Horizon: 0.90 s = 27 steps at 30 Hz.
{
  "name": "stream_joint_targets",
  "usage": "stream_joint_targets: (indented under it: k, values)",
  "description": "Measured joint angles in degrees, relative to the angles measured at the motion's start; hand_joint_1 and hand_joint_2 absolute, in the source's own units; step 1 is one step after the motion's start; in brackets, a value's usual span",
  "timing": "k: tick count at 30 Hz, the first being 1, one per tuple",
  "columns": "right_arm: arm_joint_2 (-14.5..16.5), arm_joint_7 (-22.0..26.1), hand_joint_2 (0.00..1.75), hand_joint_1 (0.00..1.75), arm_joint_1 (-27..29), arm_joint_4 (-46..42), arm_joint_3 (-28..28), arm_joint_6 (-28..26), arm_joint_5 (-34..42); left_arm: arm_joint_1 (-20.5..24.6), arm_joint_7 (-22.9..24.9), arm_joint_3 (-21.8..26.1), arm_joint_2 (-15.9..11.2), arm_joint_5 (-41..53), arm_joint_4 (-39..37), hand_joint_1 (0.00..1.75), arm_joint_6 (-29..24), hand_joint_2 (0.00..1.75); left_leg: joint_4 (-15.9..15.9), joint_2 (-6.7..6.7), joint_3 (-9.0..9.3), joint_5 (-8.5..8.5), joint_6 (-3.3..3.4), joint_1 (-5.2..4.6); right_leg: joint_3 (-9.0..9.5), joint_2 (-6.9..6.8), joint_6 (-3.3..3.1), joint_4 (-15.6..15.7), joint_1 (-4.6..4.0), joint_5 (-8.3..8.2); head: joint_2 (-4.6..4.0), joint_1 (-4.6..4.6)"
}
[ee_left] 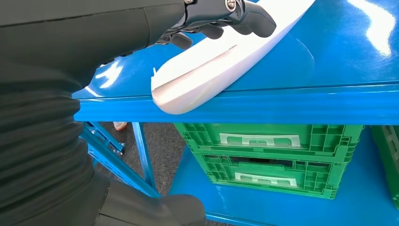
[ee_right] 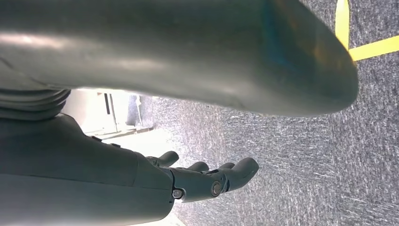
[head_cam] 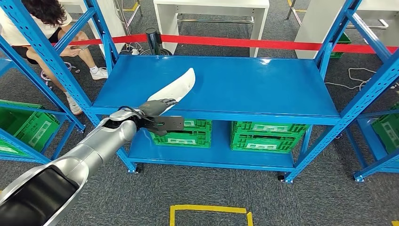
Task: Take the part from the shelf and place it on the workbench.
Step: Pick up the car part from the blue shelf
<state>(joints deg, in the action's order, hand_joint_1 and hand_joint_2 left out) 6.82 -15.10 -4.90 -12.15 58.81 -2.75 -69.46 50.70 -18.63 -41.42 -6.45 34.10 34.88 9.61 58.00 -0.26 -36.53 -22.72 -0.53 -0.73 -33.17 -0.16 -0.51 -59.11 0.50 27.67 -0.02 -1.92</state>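
Observation:
A long white curved part (head_cam: 176,89) lies on the top board of the blue shelf (head_cam: 254,84), its near end sticking out a little over the front edge. My left hand (head_cam: 157,109) reaches it from the front. The dark fingers (ee_left: 226,14) rest on top of the part (ee_left: 211,70), while the thick thumb (ee_left: 155,209) stays low, below the shelf's front edge (ee_left: 282,106), and does not close on it. My right hand (ee_right: 207,181) hangs over the grey carpet with its fingers loosely apart and nothing in it.
Two stacks of green crates (head_cam: 183,132) (head_cam: 268,136) sit on the lower board. More blue racks with green crates (head_cam: 23,125) stand at both sides. A person (head_cam: 42,28) sits at the back left behind red barrier tape (head_cam: 263,43). Yellow floor tape (head_cam: 209,209) marks a square near me.

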Motion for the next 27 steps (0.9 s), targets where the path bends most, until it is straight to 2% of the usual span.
stream_joint_targets:
  k: [5, 10, 14, 16, 19, 23, 27]
  values:
    - [0.1, 0.0, 0.00, 0.00, 0.0, 0.0, 0.0, 0.0, -0.3, -0.4, 1.7, 0.7, 0.3, -0.2, 0.0, 0.00, -2.2, 1.75, 0.0, 0.00, -0.02, -0.01, 0.01, 0.00, -0.01, 0.00, 0.00, 0.0, 0.01, 0.00, 0.00, 0.00]
    - [0.1, 0.0, 0.00, 0.00, 0.0, 0.0, 0.0, 0.0, -0.7, -1.5, 4.6, 2.0, 1.1, 1.3, 0.0, 0.00, -7.7, 1.75, 0.0, 0.00, -0.03, -0.01, 0.04, 0.00, -0.02, -0.01, 0.00, 0.0, 0.01, 0.00, 0.00, 0.00]
    - [0.2, 0.0, 0.00, 0.00, 0.0, 0.0, 0.0, 0.0, -0.7, -1.9, 6.5, 3.4, 2.9, 3.8, -0.4, 0.00, -12.2, 1.75, 0.0, -0.03, -0.10, 0.01, 0.09, 0.00, -0.05, -0.09, 0.01, 0.0, 0.01, 0.00, 0.00, 0.00]
    - [0.2, 0.0, 0.00, 0.00, -0.1, 0.0, 0.1, 0.0, -0.5, -1.8, 9.3, 4.5, 4.3, 5.2, -0.9, 0.00, -14.9, 1.75, 0.1, -0.04, -0.13, 0.01, 0.09, 0.00, -0.06, -0.13, 0.02, 0.0, 0.01, -0.01, 0.00, 0.00]
    - [0.4, 0.0, 0.00, 0.00, -0.1, 0.0, 0.6, -0.2, -0.3, -1.5, 16.5, 6.0, 6.6, 8.7, -2.2, 0.00, -20.1, 1.75, 0.1, -0.06, -0.16, 0.01, 0.11, 0.00, -0.07, -0.15, 0.07, 0.0, 0.00, -0.04, 0.00, 0.00]
    - [0.5, 0.0, 0.00, 0.00, -0.1, 0.0, 1.0, -0.4, -0.3, -0.8, 25.3, 6.7, 8.1, 16.4, -4.3, 0.00, -26.7, 1.75, 0.1, -0.05, -0.18, 0.00, 0.12, 0.00, -0.08, -0.13, 0.08, 0.0, 0.00, -0.05, 0.00, 0.00]
    - [0.6, 0.0, 0.00, 0.00, -0.1, 0.0, 1.0, -0.3, -0.5, -0.8, 28.9, 8.1, 8.7, 21.2, -6.1, 0.00, -28.0, 1.75, 0.1, -0.04, -0.18, 0.00, 0.13, 0.00, -0.09, -0.13, 0.08, 0.0, 0.00, -0.05, 0.00, 0.00]
